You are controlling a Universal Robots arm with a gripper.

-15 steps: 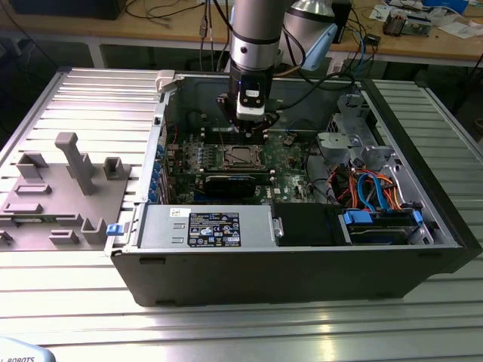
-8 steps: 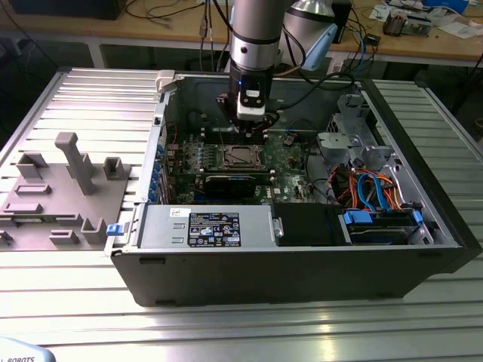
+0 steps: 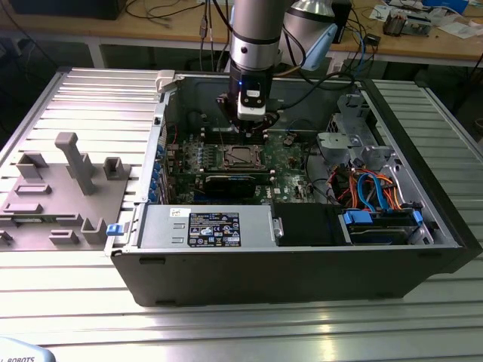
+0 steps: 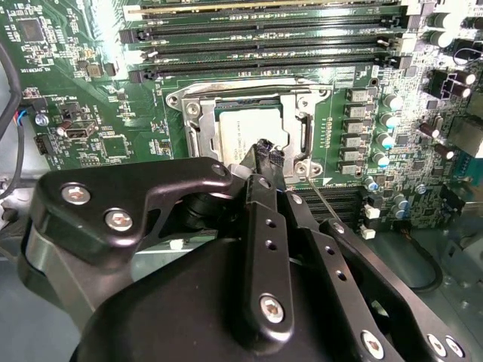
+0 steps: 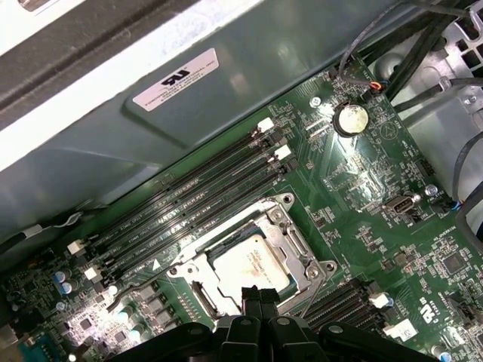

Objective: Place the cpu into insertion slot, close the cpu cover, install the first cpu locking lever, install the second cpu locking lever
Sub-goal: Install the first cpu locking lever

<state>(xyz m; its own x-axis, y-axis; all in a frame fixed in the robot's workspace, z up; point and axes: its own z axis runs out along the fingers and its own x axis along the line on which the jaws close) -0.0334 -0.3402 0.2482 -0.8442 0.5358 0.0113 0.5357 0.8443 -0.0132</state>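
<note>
Second wrist view has the cpu (image 4: 241, 130) seated in the insertion slot (image 4: 189, 105), the cpu cover (image 4: 202, 139) apparently lowered around it; gripper (image 4: 266, 151) fingers together, tips at the cover's edge; a thin locking lever (image 4: 326, 200) looks unlatched, so both levers seem left; in the exterior view the socket sits mid-frame.

The square socket with a silvery metal rim (image 4: 198, 128) is open from above, where the black hand (image 4: 264, 149) hangs, fingertips together. Long black memory slots (image 4: 264, 53) lie just beside it. In the exterior view, the grey metal case wall (image 3: 196, 94), a long black expansion card (image 3: 230, 183) and the silver metal drive cage (image 3: 351, 128) hem the board in.
</note>
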